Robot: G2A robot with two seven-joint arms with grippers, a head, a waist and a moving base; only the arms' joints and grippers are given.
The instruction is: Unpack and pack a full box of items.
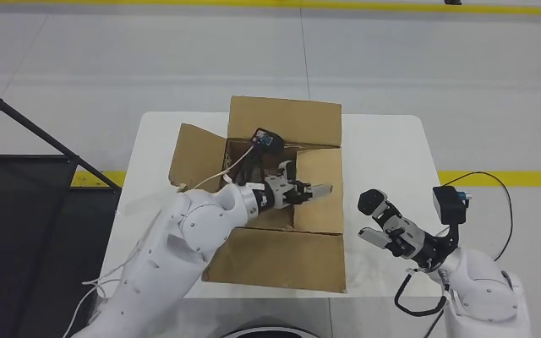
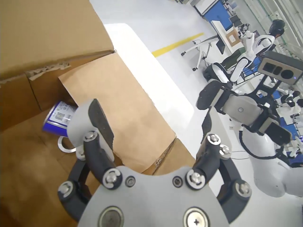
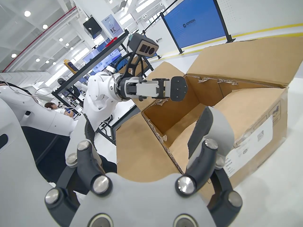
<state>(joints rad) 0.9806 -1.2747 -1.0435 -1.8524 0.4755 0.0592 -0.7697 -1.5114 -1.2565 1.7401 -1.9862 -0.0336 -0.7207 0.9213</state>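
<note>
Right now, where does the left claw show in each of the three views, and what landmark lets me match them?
Top view: the left claw, open, is over the open cardboard box.
Left wrist view: it is the view's own claw, in the foreground above a flap of the box.
Right wrist view: it is farther off, hovering over the box's opening.
Shared landmark: the cardboard box.
</note>
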